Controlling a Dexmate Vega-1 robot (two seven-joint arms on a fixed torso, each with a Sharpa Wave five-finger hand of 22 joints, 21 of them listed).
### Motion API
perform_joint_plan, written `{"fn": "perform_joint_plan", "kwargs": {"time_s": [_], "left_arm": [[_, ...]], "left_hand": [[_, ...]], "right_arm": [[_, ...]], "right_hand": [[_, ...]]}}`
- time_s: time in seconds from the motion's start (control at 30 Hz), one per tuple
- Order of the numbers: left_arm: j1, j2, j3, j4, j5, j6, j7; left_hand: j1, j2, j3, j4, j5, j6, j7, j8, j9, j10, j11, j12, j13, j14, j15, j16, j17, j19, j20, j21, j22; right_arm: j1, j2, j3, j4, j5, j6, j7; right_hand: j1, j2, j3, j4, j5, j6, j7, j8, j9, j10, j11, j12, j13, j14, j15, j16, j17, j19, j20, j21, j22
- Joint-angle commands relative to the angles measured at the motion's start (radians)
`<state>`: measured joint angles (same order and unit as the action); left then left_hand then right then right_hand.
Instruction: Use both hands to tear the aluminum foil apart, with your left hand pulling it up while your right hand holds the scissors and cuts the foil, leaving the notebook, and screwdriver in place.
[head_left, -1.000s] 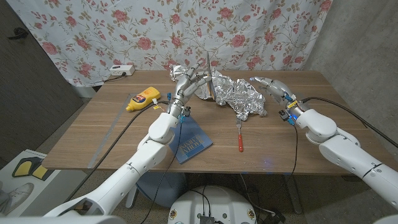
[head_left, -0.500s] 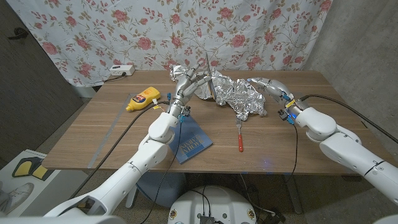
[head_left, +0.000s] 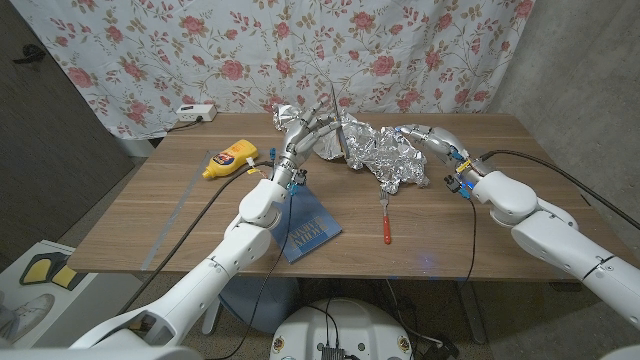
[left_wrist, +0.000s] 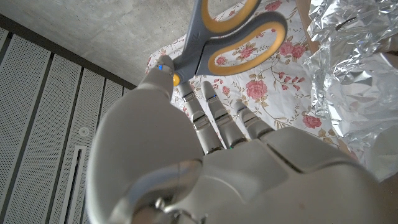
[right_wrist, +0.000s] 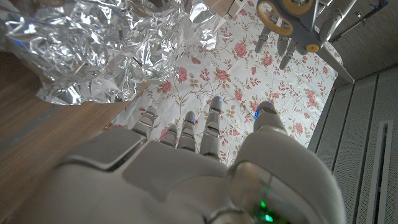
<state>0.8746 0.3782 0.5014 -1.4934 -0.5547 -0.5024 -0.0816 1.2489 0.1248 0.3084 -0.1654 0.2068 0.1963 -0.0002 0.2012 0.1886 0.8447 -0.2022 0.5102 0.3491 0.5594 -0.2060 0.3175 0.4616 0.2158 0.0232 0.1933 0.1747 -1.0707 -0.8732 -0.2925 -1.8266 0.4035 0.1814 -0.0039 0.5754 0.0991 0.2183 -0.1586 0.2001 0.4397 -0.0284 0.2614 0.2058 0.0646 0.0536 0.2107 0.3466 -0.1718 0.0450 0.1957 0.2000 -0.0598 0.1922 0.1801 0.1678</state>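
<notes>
The crumpled aluminum foil (head_left: 385, 155) lies at the back middle of the table and also shows in the wrist views (left_wrist: 354, 68) (right_wrist: 93, 50). My left hand (head_left: 303, 132) is raised at the foil's left end and grips the grey-and-yellow scissors (head_left: 334, 120) (left_wrist: 230, 31), blades pointing up. My right hand (head_left: 427, 136) (right_wrist: 199, 155) reaches in at the foil's right end, fingers spread and holding nothing. I cannot tell whether its fingertips touch the foil. The blue notebook (head_left: 310, 228) and the red-handled screwdriver (head_left: 384, 224) lie nearer the front edge.
A yellow bottle (head_left: 228, 158) lies at the left, with a white power strip (head_left: 195, 113) behind it. A long grey ruler (head_left: 175, 215) lies along the left side. A floral curtain (head_left: 420, 50) hangs behind the table.
My right hand has moved left, from beside the foil to its right end. My left hand with the scissors has stayed put.
</notes>
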Motion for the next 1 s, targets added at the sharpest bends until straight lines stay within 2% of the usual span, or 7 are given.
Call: {"fn": "perform_joint_plan", "kwargs": {"time_s": [0.03,0.37,0.47,0.67,1.0], "left_arm": [[-0.012,-0.015,0.005,0.023,-0.031,0.010,-0.029],[-0.020,-0.038,0.006,0.051,-0.086,0.004,-0.081],[-0.022,-0.039,0.006,0.055,-0.103,0.010,-0.098],[-0.023,-0.040,0.004,0.059,-0.114,0.011,-0.114],[-0.034,-0.047,0.006,0.074,-0.143,0.020,-0.158]], "left_hand": [[0.002,0.010,0.000,0.005,-0.001,0.013,-0.001,0.002,0.001,0.012,-0.010,0.114,0.217,0.001,-0.022,-0.005,0.005,-0.002,0.002,0.001,0.001],[0.006,0.012,-0.002,0.004,-0.003,0.020,-0.001,0.005,0.001,0.013,-0.008,0.116,0.218,0.005,-0.024,-0.003,0.010,0.000,0.000,0.002,0.001],[0.006,0.012,-0.002,0.004,-0.003,0.021,-0.001,0.005,0.001,0.012,-0.008,0.116,0.218,0.005,-0.023,-0.003,0.010,0.000,0.000,0.003,0.001],[0.006,0.013,-0.003,0.005,-0.005,0.020,-0.001,0.004,0.001,0.011,-0.008,0.116,0.218,0.005,-0.021,-0.004,0.011,0.000,0.002,0.003,0.001],[0.006,0.013,-0.004,0.007,-0.007,0.021,-0.003,0.004,0.001,0.009,-0.009,0.116,0.218,0.004,-0.021,-0.006,0.013,-0.001,0.000,0.003,0.001]], "right_arm": [[0.017,-0.021,-0.010,-0.021,-0.003,-0.031,0.025],[0.044,-0.042,-0.027,-0.024,-0.001,-0.042,0.076],[0.040,-0.034,-0.028,-0.022,-0.017,-0.030,0.056],[0.041,-0.034,-0.031,-0.021,-0.022,-0.027,0.057],[0.052,-0.032,-0.041,-0.009,-0.021,-0.019,0.075]], "right_hand": [[0.018,-0.002,0.007,0.001,0.004,-0.005,-0.015,-0.006,0.004,-0.021,0.014,-0.006,0.005,-0.054,0.015,0.001,0.003,-0.011,0.017,-0.004,0.002],[0.038,-0.002,0.018,-0.003,0.006,-0.052,-0.025,-0.029,0.009,-0.083,0.010,-0.016,0.010,-0.092,0.029,-0.003,0.006,-0.050,0.019,-0.005,0.003],[0.046,-0.003,0.021,-0.006,0.007,-0.056,-0.024,-0.031,0.010,-0.092,0.010,-0.016,0.010,-0.098,0.033,-0.002,0.006,-0.056,0.019,-0.005,0.003],[0.056,-0.017,0.021,-0.008,0.001,-0.019,-0.017,-0.014,0.015,-0.083,0.009,-0.006,0.012,-0.087,0.028,0.007,0.007,-0.053,0.017,0.001,0.003],[0.066,-0.022,0.024,-0.010,-0.003,-0.015,-0.020,-0.011,0.020,-0.088,0.008,-0.004,0.013,-0.084,0.024,0.010,0.007,-0.050,0.016,0.004,0.003]]}}
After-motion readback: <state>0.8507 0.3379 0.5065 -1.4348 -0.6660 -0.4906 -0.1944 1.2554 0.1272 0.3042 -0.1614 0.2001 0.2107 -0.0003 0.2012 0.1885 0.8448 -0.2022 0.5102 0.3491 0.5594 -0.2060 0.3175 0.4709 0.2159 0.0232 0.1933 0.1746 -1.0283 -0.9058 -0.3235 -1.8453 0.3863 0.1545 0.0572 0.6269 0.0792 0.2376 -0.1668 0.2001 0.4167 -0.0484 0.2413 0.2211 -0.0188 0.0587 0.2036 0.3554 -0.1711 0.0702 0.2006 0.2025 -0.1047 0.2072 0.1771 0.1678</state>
